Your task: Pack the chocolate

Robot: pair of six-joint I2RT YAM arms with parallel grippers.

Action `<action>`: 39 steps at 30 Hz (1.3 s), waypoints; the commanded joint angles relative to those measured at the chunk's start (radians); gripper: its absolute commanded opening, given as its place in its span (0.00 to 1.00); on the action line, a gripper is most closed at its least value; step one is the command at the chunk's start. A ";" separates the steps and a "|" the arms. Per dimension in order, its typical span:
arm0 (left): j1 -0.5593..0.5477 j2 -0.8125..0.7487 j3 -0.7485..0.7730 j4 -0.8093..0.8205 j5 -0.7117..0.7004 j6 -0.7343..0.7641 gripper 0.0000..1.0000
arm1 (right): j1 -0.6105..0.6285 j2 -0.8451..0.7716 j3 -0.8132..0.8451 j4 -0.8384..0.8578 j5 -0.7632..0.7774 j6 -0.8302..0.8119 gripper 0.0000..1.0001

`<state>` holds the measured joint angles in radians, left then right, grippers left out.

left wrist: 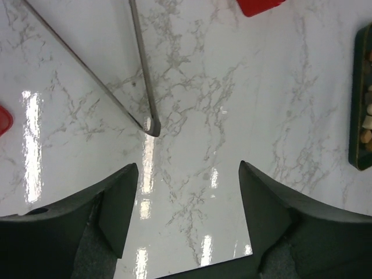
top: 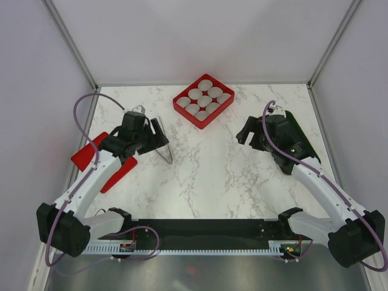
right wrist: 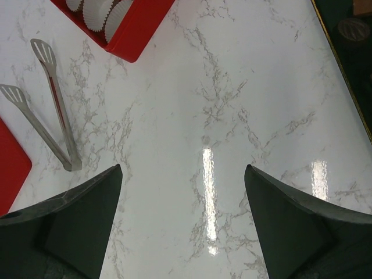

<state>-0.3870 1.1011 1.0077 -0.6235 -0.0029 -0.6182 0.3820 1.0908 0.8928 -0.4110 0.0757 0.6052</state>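
Observation:
The chocolate (left wrist: 367,123) shows in both wrist views, as small brown and tan pieces in a dark tray (left wrist: 356,99) at the right edge. In the top view the right arm hides it. The red box (top: 204,101) holds several white paper cups (top: 205,100) at the back centre. It also shows in the right wrist view (right wrist: 136,32). My left gripper (top: 156,134) (left wrist: 187,174) is open and empty, high above the table near the metal tweezers (top: 164,151) (left wrist: 145,93). My right gripper (top: 247,132) (right wrist: 183,174) is open and empty over bare marble.
A red lid (top: 97,157) lies at the left under my left arm. The dark tray (top: 301,140) sits under my right arm at the right. The tweezers (right wrist: 55,116) lie between the lid (right wrist: 9,168) and the red box. White walls enclose the table.

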 commanded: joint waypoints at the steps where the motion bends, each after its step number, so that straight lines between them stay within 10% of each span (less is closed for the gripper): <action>1: 0.034 0.097 0.005 -0.031 -0.069 -0.152 0.75 | -0.002 -0.040 0.001 0.026 -0.036 -0.005 0.95; 24: 0.131 0.595 0.105 -0.044 -0.187 -0.244 0.65 | -0.002 -0.103 -0.041 0.046 -0.059 -0.039 0.93; 39: 0.051 0.602 0.062 0.056 -0.082 -0.164 0.36 | -0.002 -0.158 -0.068 0.017 -0.068 -0.019 0.91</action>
<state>-0.3046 1.7069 1.0874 -0.5915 -0.0975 -0.8097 0.3820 0.9581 0.8375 -0.3988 0.0147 0.5827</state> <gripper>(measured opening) 0.372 0.916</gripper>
